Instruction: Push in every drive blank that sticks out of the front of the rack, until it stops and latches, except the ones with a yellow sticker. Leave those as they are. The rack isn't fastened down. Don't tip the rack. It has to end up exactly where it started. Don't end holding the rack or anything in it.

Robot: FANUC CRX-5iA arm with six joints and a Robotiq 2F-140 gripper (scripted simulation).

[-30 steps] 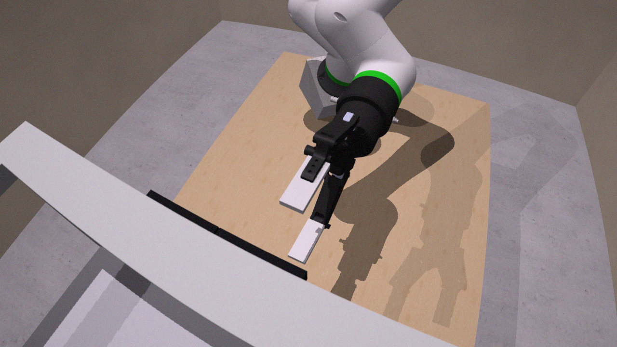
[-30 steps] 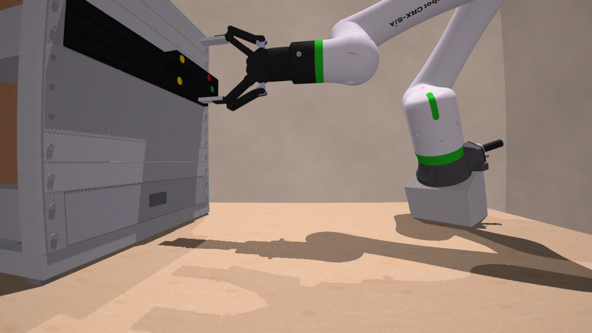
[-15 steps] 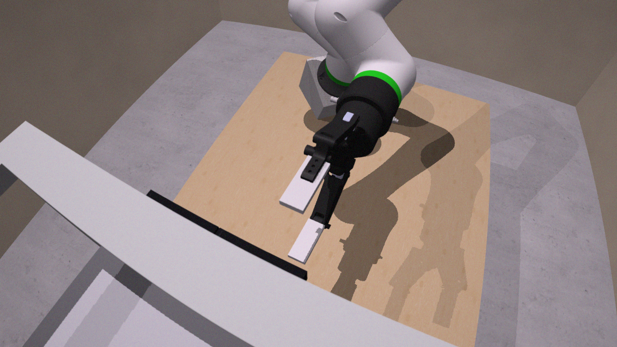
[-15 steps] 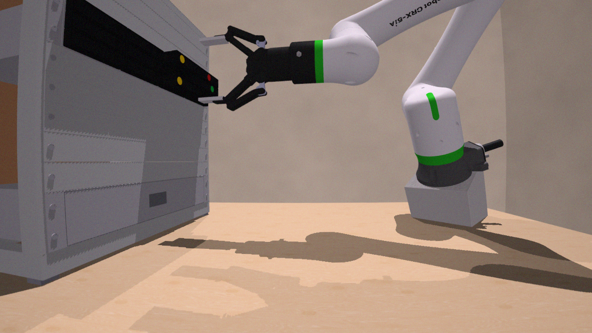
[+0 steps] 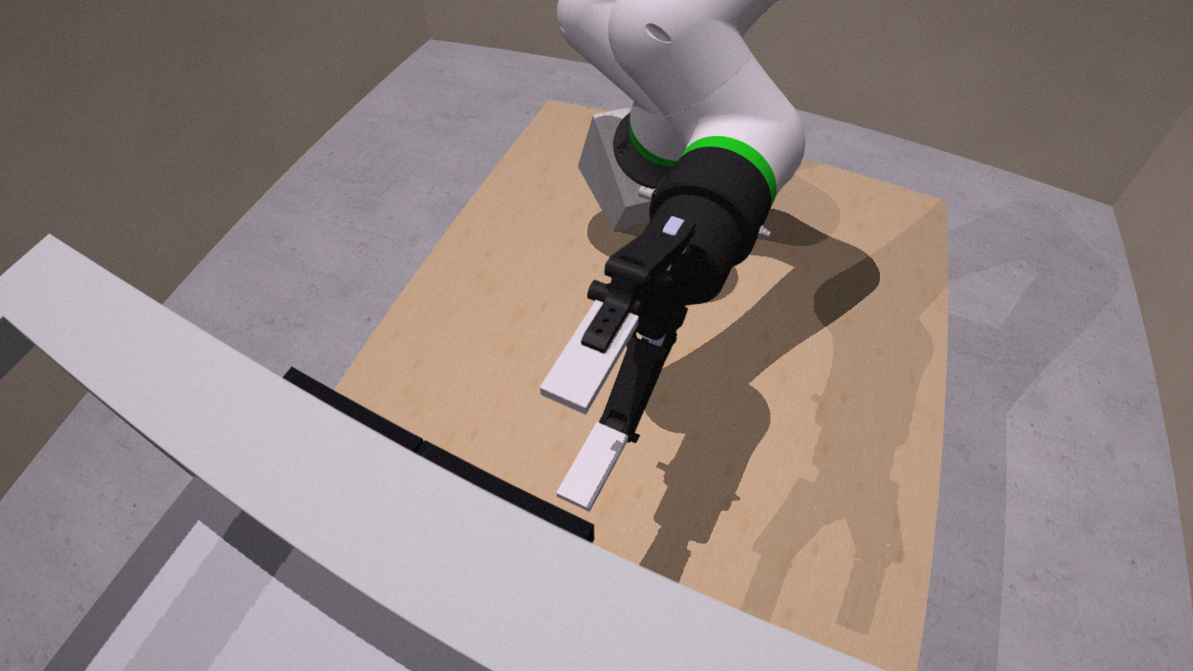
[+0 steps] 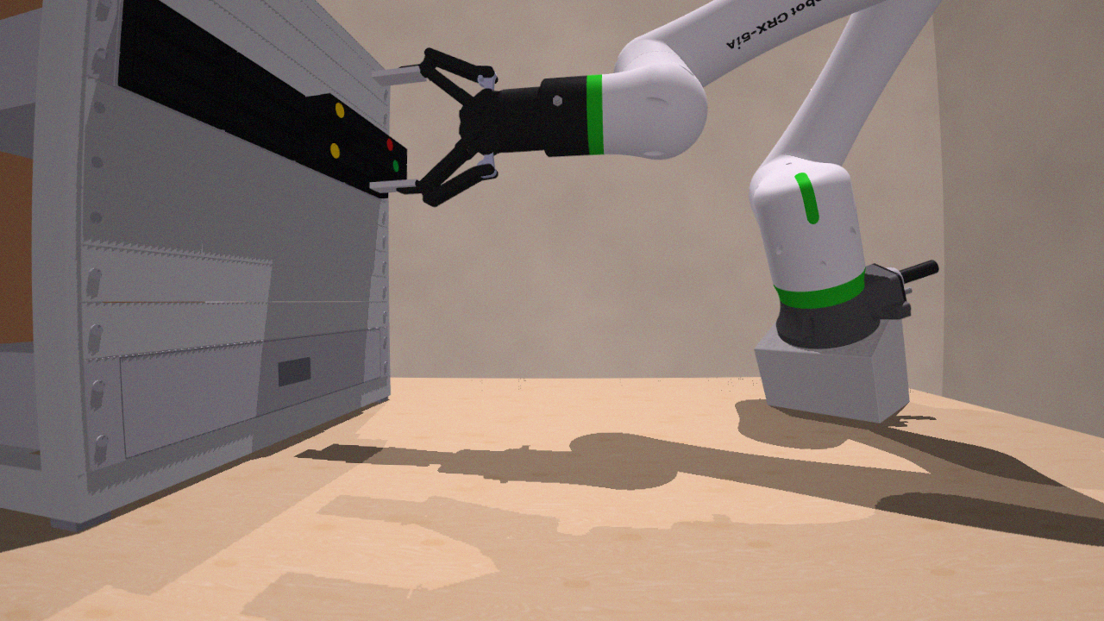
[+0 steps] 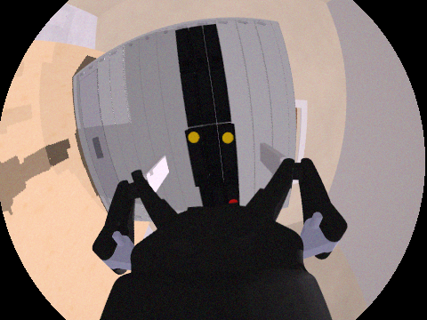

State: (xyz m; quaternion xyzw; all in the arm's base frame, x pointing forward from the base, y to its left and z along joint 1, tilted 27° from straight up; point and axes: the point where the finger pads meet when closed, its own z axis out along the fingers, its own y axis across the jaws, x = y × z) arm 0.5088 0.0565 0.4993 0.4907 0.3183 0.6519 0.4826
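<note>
Now the black claw [image 6: 395, 131] gapes wide, empty, near matte black blanks [image 6: 351, 150], poss. touching.
</note>
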